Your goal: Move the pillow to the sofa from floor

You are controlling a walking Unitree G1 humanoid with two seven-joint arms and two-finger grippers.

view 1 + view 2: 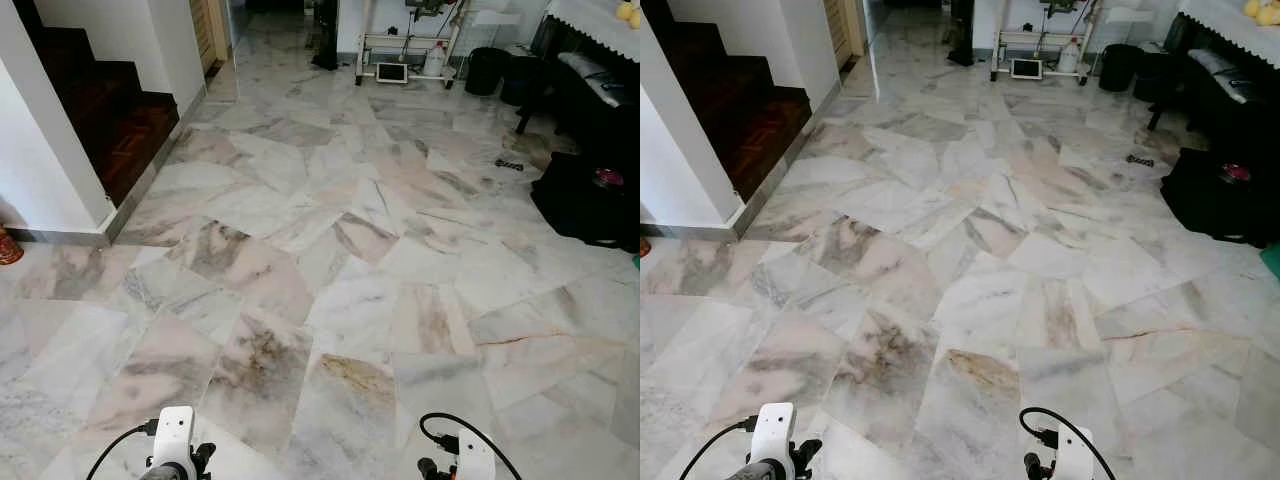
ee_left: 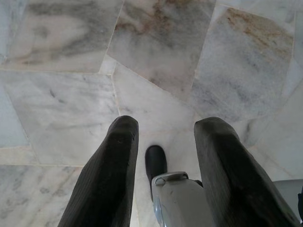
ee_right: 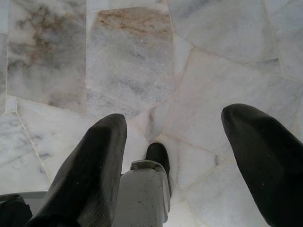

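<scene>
Marble floor (image 1: 330, 270) spreads across the room in irregular polygonal slabs, glossy white veined with grey, pale pink and rusty brown, the joints between them thin and pale. Taking that floor as the landmark: at its far left edge a white wall (image 1: 35, 150) ends in a grey stone skirting, and beside it dark reddish-brown wooden stairs (image 1: 110, 110) climb away. At its far end stands a white tubular rack (image 1: 405, 55) with a small screen leaning at its foot, and next to that a round black bin (image 1: 487, 70). Along its right edge a dark cabinet (image 1: 590, 100) carries a white lace-edged cloth (image 1: 600, 20), and a soft black bag (image 1: 585, 195) slumps on the slabs in front of it. A small dark object (image 1: 509, 164) lies on the floor near the bag; too small to tell what it is. No pillow or sofa can be made out among these things. At the near edge of the floor, both arms hang low, white wrist housings and looped black cables showing. The left gripper (image 2: 165, 142) hovers above bare marble with its two long, ribbed black fingers (image 2: 111, 175) spread apart, nothing between them. The right gripper (image 3: 173, 127) likewise hangs over the slabs, its rounded matte fingers (image 3: 94, 165) set wide and empty.
</scene>
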